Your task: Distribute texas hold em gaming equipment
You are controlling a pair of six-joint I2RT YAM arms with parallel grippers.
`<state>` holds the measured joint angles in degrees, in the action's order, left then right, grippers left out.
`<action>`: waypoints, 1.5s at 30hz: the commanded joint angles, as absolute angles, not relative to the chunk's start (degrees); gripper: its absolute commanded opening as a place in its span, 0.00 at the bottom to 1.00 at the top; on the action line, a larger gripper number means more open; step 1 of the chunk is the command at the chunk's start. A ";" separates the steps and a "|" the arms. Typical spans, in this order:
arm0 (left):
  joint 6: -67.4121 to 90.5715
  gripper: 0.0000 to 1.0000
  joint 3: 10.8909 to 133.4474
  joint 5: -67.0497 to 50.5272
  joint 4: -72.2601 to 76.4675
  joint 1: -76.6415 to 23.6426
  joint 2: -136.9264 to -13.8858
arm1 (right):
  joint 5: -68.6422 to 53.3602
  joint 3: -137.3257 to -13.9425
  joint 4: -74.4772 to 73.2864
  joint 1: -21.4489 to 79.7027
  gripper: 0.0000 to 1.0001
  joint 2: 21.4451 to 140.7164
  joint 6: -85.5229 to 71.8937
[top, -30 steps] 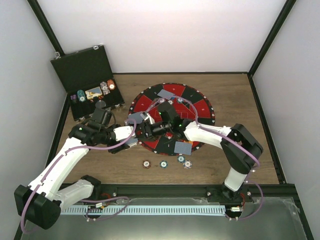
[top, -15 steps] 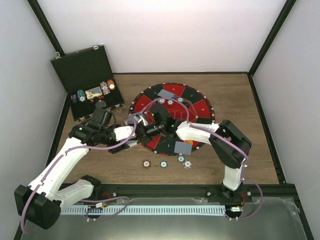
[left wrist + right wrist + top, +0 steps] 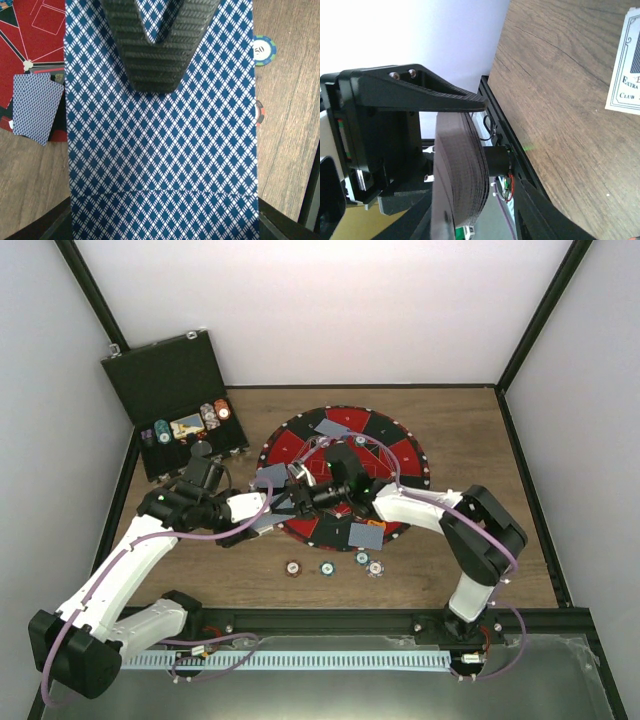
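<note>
My left gripper (image 3: 262,502) is shut on a deck of grey-blue-backed playing cards (image 3: 270,478) at the mat's left edge. The deck fills the left wrist view (image 3: 160,150); its top card is slid a little forward. My right gripper (image 3: 298,495) is open and straddles the deck's end. One of its fingers (image 3: 155,50) lies on the top card. The right wrist view shows the deck edge-on (image 3: 462,175). Dealt cards lie on the mat (image 3: 333,428) (image 3: 366,535) (image 3: 35,107). Several poker chips (image 3: 327,567) sit in front of the mat.
The big round red-and-black mat (image 3: 400,455) lies mid-table. The open black case (image 3: 170,380) with chip stacks stands at the back left. Two chips (image 3: 264,50) lie right of the deck in the left wrist view. A printed card (image 3: 626,70) lies on the wood.
My right gripper slid left along the deck, then came back to the right. My left arm and the deck stayed put.
</note>
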<state>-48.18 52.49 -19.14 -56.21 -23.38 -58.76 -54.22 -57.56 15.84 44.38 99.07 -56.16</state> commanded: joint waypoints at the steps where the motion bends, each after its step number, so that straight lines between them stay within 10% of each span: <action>1: -48.36 0.17 53.61 -20.86 -54.84 -23.29 -58.29 | -52.50 -57.28 13.46 43.95 0.31 95.59 -55.96; 11: -48.69 0.17 53.22 -20.39 -54.76 -23.29 -58.45 | -50.23 -56.06 6.91 40.88 0.01 88.27 -54.19; 21: -48.71 0.17 52.90 -19.86 -54.88 -23.29 -58.54 | -53.52 -60.17 0.09 29.75 0.01 88.48 -48.03; 34: -47.51 0.17 54.14 -20.93 -56.38 -23.25 -58.36 | -48.75 -101.46 -22.13 15.47 0.10 127.87 -33.14; 45: -48.07 0.17 53.80 -20.35 -56.68 -23.29 -58.28 | -44.01 -116.28 -27.22 13.32 0.11 139.13 -32.85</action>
<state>-47.99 52.49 -19.57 -56.34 -23.38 -58.76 -45.91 -111.79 -24.08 14.26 139.33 -34.52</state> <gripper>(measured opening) 0.639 0.095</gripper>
